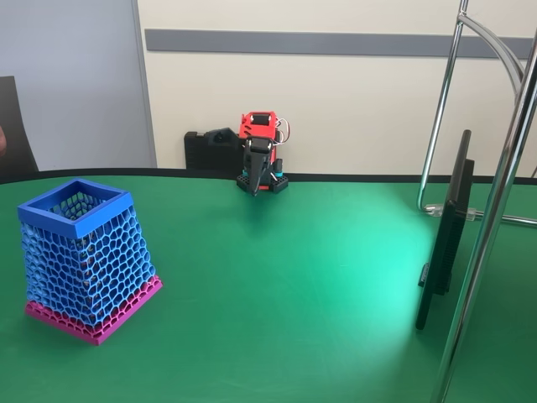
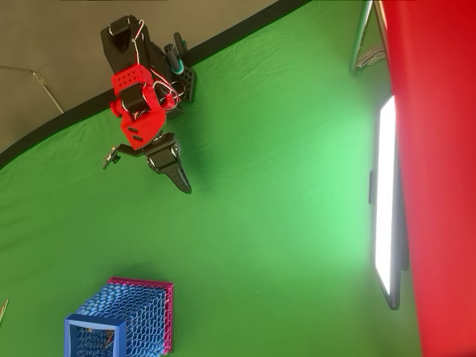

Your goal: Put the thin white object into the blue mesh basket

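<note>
One monitor (image 1: 446,235) stands right, well apart from basket (image 1: 84,256)

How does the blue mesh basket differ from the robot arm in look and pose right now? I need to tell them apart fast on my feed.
The blue mesh basket is blue honeycomb mesh with a magenta base; the arm is solid red and black.
The basket stands near the front left of the fixed view; the arm sits folded at the table's far edge.
The basket's mouth opens upward; the arm's claw points down at the green table.
Both rest on that table.
</note>
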You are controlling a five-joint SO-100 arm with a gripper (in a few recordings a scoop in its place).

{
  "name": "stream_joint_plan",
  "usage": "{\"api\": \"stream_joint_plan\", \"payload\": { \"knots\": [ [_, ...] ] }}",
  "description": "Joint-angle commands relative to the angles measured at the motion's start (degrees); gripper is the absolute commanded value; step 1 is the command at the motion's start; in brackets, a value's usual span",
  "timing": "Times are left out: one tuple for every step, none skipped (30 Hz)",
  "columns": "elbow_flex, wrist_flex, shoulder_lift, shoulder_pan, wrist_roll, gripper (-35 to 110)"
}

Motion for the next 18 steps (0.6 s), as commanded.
{"api": "stream_joint_plan", "payload": {
  "knots": [
    [0.44, 2.2, 0.7, -0.35, 1.14, 2],
    [0.44, 3.52, 0.79, -0.35, 1.41, 2],
    [0.44, 4.04, 0.79, -0.35, 1.67, 1],
    [0.44, 4.13, 0.79, -0.18, 2.02, 1],
    [0.44, 4.13, 0.79, 0.0, 2.29, 1],
    [0.44, 4.13, 0.79, 0.09, 2.29, 1],
    [0.44, 4.13, 0.79, 0.09, 2.29, 1],
    [0.44, 4.13, 0.79, 0.09, 2.37, 1],
    [0.44, 4.22, 0.79, 0.09, 2.37, 1],
    [0.44, 4.22, 0.79, 0.09, 2.37, 1],
    [0.44, 4.22, 0.79, 0.09, 2.37, 1],
    [0.44, 4.22, 0.79, 0.09, 2.37, 1],
    [0.44, 4.31, 0.79, 0.09, 2.29, 1],
    [0.44, 4.31, 0.79, 0.09, 2.29, 1],
    [0.44, 4.31, 0.79, 0.09, 2.29, 1],
    [0.44, 4.31, 0.79, 0.09, 2.29, 1],
    [0.44, 4.31, 0.79, 0.09, 2.29, 1],
    [0.44, 4.31, 0.79, 0.09, 2.29, 1]
  ]
}}
